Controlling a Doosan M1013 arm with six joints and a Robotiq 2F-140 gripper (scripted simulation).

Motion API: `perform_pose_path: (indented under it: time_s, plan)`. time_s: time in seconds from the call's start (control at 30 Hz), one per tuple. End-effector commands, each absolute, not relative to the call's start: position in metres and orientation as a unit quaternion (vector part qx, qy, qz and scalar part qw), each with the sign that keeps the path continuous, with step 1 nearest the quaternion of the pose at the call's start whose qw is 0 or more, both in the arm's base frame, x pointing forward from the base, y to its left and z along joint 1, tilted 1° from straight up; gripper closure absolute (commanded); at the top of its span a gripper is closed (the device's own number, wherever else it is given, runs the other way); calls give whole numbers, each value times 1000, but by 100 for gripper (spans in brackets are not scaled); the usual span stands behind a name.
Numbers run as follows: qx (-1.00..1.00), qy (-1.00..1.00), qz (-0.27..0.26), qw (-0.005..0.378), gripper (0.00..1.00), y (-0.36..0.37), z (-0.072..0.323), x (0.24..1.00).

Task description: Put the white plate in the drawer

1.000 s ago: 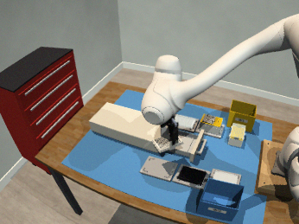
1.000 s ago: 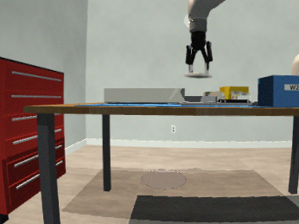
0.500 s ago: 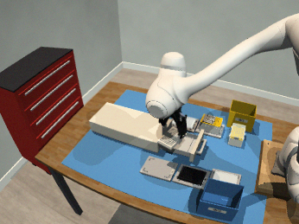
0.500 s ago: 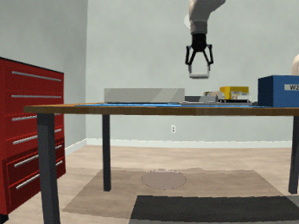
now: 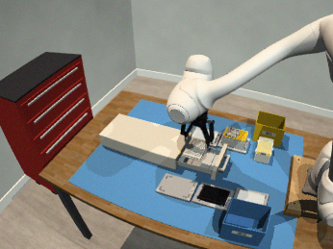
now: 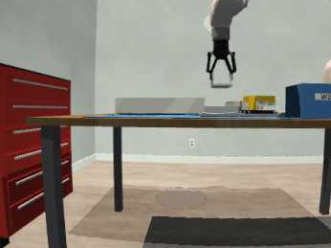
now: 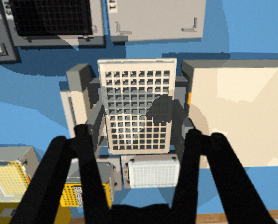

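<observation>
Cooler: the long pale box (image 5: 137, 136) lies on the table (image 5: 111, 102), amber lamp (image 7: 189, 98) lit.
Drawer: pulled open (image 5: 204, 161) toward the arm's base.
Tool: clenched (image 6: 220, 79) on the white plate (image 6: 220, 82).
Plate: held well above the drawer, level, wells up.
Done: drawer open, plate lifted.
Left: lower plate between ribs, release, shut drawer.

Plate (image 7: 136, 107): we note white, with a grid of grey wells.
Gripper (image 6: 221, 80): black fingers.
Arm (image 5: 250, 65): white.
Cooler (image 5: 140, 137): cream housing, grey drawer.
Mat (image 5: 120, 181): blue.
Bins: we log one yellow (image 5: 269, 123), one blue (image 5: 245, 219).
Cabinet (image 5: 29, 107): red, black top, silver handles.
</observation>
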State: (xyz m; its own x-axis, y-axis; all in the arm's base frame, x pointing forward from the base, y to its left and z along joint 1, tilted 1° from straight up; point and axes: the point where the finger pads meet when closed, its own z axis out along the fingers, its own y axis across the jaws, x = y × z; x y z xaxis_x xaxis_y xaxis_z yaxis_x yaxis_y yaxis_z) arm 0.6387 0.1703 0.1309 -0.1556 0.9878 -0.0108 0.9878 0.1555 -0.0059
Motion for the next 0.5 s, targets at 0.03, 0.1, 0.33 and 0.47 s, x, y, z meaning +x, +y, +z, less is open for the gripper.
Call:
perform_pose_path:
  time_s: [0.03,0.1,0.33,0.47]
  plan:
    - [650,760,-6,2,100,161,131,638]
    - [650,760,-6,2,100,155,131,637]
    - [650,760,-6,2,100,142,131,636]
    - [650,760,-6,2,100,132,131,635]
